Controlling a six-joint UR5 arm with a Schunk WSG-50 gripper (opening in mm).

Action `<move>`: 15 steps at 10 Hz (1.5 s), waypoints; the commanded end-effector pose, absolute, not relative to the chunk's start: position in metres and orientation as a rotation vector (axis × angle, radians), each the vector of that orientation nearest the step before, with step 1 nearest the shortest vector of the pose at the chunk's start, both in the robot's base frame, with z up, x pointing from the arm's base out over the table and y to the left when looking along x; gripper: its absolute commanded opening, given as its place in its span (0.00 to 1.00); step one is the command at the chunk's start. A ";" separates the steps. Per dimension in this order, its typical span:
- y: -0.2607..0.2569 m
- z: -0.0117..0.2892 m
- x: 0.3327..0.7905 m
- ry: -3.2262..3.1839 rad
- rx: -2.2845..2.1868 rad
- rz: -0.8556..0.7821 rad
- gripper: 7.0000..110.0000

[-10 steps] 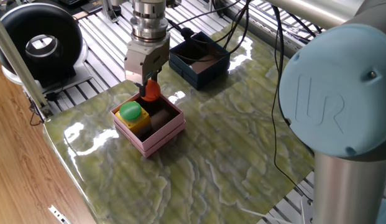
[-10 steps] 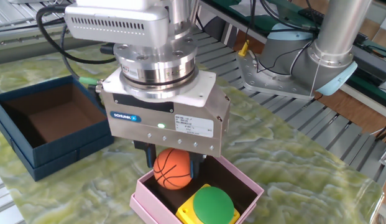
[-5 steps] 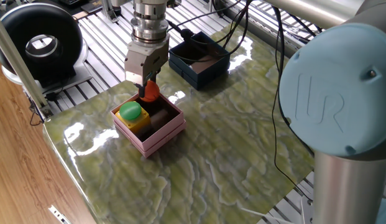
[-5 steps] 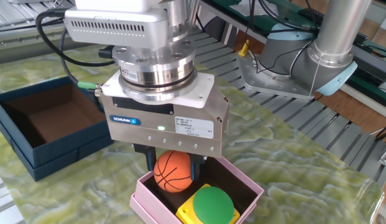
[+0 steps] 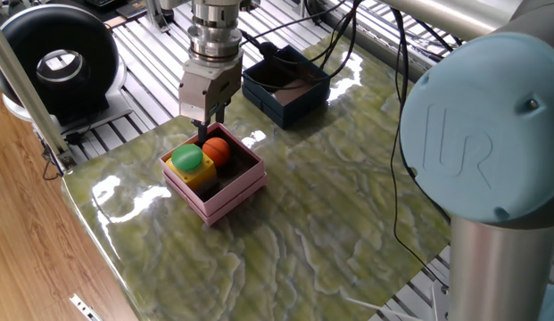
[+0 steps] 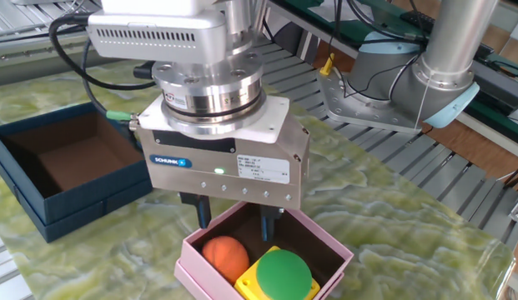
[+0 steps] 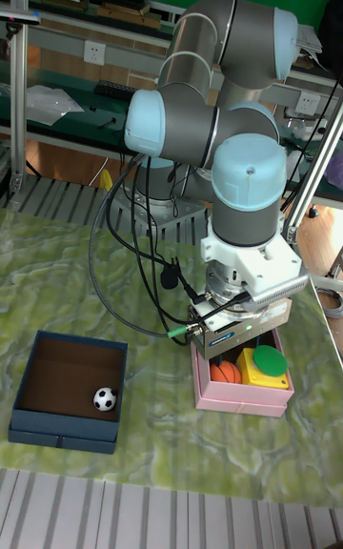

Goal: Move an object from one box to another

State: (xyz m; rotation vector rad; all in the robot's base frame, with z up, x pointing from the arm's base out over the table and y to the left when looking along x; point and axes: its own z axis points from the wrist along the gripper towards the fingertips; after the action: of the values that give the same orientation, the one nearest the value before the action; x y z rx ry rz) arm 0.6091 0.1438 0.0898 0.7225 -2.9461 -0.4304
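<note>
Orange ball (image 6: 225,257) down inside pink box (image 6: 325,286) beside green-topped block (image 6: 283,273), claw (image 6: 233,218) parted and empty above, only retreat left; blue box (image 7: 67,395) keeps a black-and-white ball (image 7: 105,400).

The word "SCHUNK" is printed in white on a small blue label (image 6: 168,160) fixed to the front face of the gripper (image 6: 233,218) body. Beside it, a white sticker (image 6: 257,171) is covered with several lines of small black print, too fine to be read. A large embossed "UR" mark (image 5: 458,150) is seen on the pale-blue joint cap (image 5: 477,134) of the arm. No other writing can be read.
</note>
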 end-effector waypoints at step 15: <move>-0.044 0.097 0.707 -2.753 1.732 0.031 0.15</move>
State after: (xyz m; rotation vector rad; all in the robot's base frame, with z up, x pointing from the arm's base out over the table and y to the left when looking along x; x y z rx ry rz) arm 0.6885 -0.0218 0.1128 1.4949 -2.8123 -0.0465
